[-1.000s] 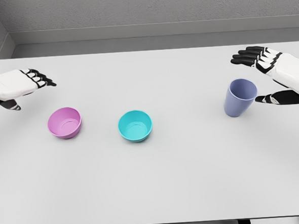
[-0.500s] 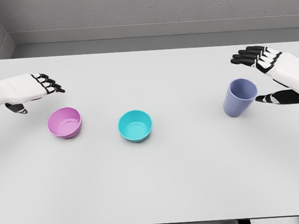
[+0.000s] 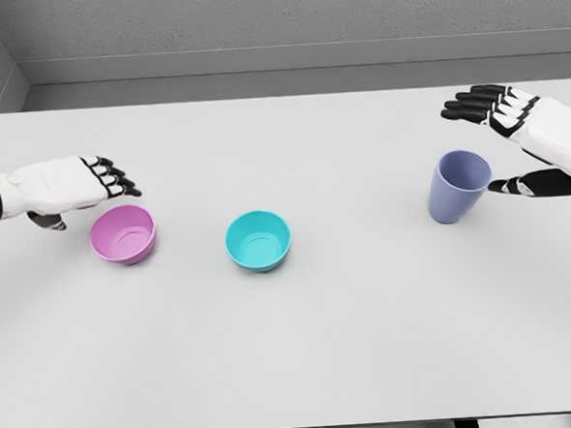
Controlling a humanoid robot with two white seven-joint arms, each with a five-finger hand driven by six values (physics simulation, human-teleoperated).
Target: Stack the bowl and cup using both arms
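Looking down from the head view and seeing the left hand (image 3: 66, 185) coming lower and closer to the pink bowl (image 3: 123, 234) than a second ago, now hanging just above its back-left rim but not touching it. Showing fingers spread and loose, holding nothing, with the thumb poking down on the near side. Getting ready, most likely, to wrap around the pink bowl and lift it. Sitting in the middle of the white table (image 3: 303, 349), well apart from both hands, the teal bowl (image 3: 258, 240) resting upright and not moving at all. Standing upright on the right side, the blue cup (image 3: 457, 186) staying in the same spot too. Hovering just beside the blue cup, the right hand (image 3: 533, 141) hardly moving since a second ago, fingers spread wide above and behind the cup, thumb reaching low toward its side, not squeezing yet. Meaning nothing stacked so far, with both grabs not yet made. Needing the left hand to drop a little more and close, and the right hand to slide in and close around the cup.
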